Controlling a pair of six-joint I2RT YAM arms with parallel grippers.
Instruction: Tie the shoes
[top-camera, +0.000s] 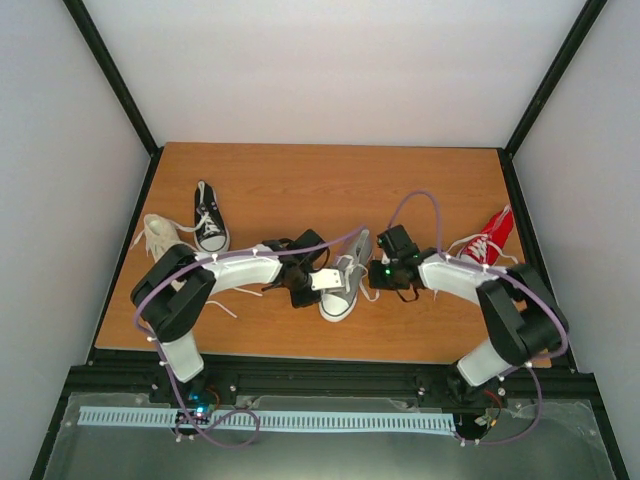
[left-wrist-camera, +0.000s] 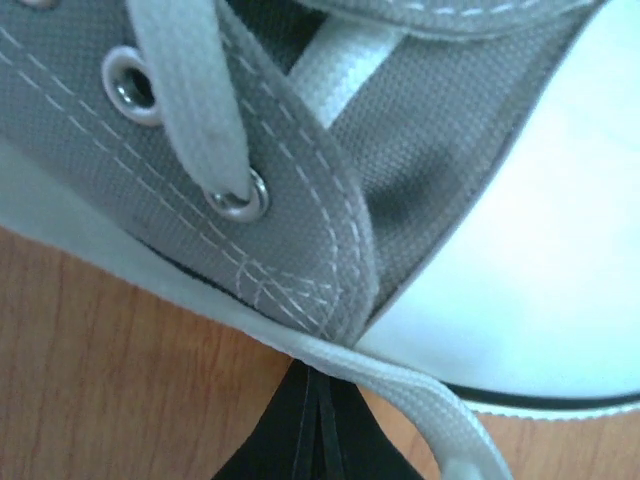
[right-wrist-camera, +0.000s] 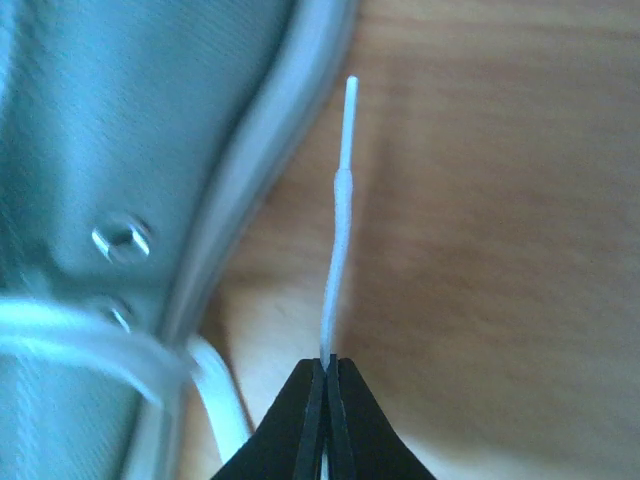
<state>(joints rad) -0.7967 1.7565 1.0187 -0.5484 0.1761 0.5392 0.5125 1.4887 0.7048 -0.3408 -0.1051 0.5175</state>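
The grey shoe (top-camera: 342, 288), with white toe cap and sole, lies mid-table between my two grippers. My left gripper (top-camera: 308, 281) is at its left side. In the left wrist view the left gripper (left-wrist-camera: 316, 368) has its jaws shut at the sole edge, pinching a flat white lace (left-wrist-camera: 400, 380) that runs off to the lower right. My right gripper (top-camera: 380, 272) is at the shoe's right side. In the right wrist view the right gripper (right-wrist-camera: 326, 362) is shut on a thin white lace end (right-wrist-camera: 340, 215), which stands up from the tips beside the grey shoe (right-wrist-camera: 120, 120).
A black shoe (top-camera: 210, 218) and a cream shoe (top-camera: 160, 236) lie at the left. A red shoe (top-camera: 488, 240) lies at the right by the right arm. The wooden table (top-camera: 330, 180) has black rails around it.
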